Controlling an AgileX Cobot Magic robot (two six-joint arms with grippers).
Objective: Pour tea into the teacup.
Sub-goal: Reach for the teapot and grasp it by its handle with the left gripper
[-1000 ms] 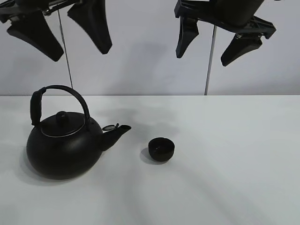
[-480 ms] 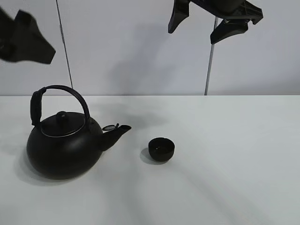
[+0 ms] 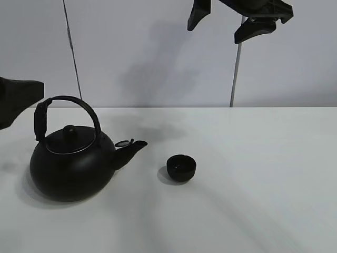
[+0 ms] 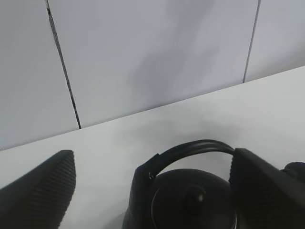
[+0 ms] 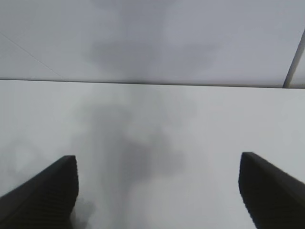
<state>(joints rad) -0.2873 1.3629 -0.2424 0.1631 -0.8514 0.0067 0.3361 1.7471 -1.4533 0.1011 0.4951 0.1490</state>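
Teacup [image 3: 181, 167] sits on the surface [image 3: 263, 184] near the spout of the kettle [image 3: 71, 166]; left fingers [image 4: 38, 191], spread apart, hang by its handle, right fingers [image 3: 253, 29], also apart, high above the cup

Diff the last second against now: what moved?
Left gripper dropped from the top, open, to beside the handle of the kettle; nothing gripped. Right gripper rose slightly, open. Kettle and teacup stayed put.

The teacup [image 3: 181, 167] interior seems too dark to read; an edge crops the kettle [image 4: 186, 191].
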